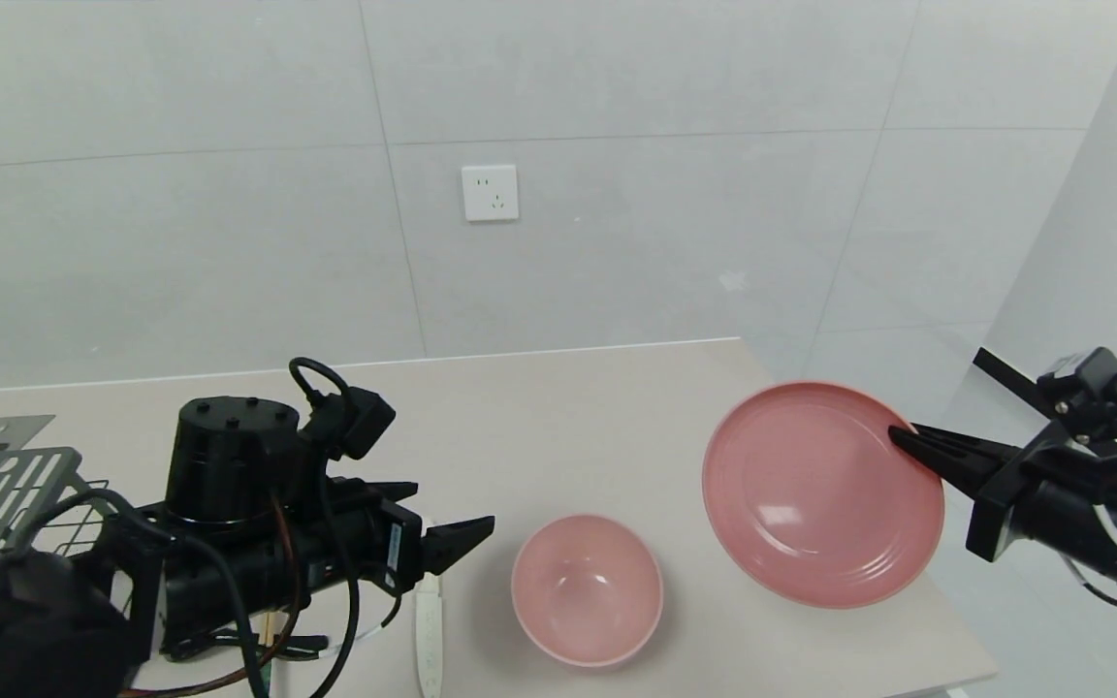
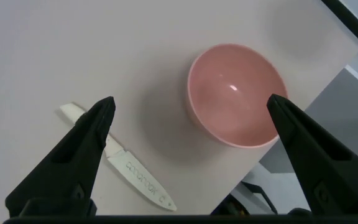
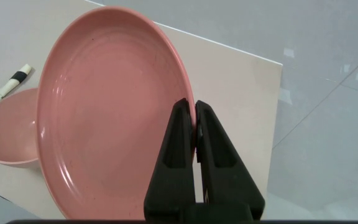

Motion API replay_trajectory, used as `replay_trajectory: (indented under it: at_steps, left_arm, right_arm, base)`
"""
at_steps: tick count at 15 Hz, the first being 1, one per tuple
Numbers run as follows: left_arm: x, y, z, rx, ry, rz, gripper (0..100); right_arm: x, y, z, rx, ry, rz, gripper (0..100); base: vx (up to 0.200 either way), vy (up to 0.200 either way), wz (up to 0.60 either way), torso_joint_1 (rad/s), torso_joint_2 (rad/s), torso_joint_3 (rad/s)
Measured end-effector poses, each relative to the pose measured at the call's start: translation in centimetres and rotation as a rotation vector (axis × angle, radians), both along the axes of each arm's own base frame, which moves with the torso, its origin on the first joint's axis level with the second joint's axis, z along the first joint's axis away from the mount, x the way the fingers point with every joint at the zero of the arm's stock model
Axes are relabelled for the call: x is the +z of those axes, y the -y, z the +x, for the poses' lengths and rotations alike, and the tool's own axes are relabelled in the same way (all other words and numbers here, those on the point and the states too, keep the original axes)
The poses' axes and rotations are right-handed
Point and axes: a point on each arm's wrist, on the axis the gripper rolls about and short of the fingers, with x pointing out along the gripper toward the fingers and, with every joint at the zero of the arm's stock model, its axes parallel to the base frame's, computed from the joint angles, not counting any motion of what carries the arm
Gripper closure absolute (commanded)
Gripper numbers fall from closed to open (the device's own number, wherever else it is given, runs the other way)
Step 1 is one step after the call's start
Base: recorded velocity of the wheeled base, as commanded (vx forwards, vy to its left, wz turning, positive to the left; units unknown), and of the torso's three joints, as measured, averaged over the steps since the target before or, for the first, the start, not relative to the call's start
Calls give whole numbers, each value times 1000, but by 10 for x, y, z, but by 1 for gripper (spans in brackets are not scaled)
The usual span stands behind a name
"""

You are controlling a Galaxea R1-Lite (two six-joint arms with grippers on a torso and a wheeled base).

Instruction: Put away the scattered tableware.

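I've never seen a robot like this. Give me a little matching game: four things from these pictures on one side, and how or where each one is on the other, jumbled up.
Things
1. pink plate
2. pink bowl
3. white knife
4. left gripper

States
a. lying flat on the table
b. jaws open, holding nothing
c. tilted, clamped at its rim by the right gripper
d. standing upright on the table, empty

Pairs: 1-c, 2-d, 3-a, 4-b
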Motion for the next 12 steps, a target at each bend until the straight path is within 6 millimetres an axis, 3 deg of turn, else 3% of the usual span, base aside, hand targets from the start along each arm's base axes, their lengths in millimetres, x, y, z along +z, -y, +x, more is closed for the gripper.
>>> replay_trajectory:
  at_steps: [7, 12]
  left_arm:
    - [-19, 16, 24, 37, -17, 45, 0]
    - [-36, 28, 28, -1, -42, 93, 0]
  right_arm:
    - [-3, 1, 2, -5, -15, -2, 100]
    - [-5, 3, 3, -14, -22, -3, 100]
  base:
    - [0, 0, 0, 0, 0, 0]
    - [0, 0, 0, 0, 0, 0]
